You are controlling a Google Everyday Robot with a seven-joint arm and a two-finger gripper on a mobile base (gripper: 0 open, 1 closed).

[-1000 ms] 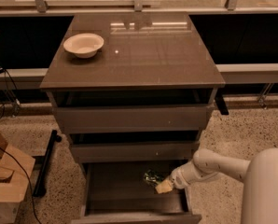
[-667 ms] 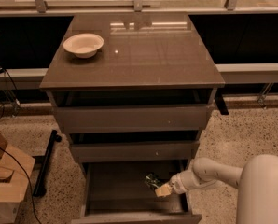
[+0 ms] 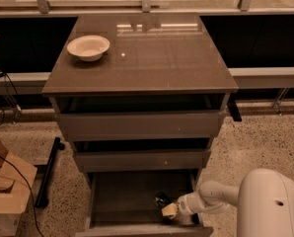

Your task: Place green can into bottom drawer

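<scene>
Two-finger gripper reaches low inside the open grey-brown bottom drawer.
A small dark-green metal can sits at the gripper's tip; its hold cannot be told.

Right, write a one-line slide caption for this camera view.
Robot gripper reaches into the open bottom drawer at the green can; cream bowl on the cabinet top.

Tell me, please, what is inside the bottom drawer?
The green can sits front right in the bottom drawer, with the hand beside it. The hand hides part of the can.
</scene>
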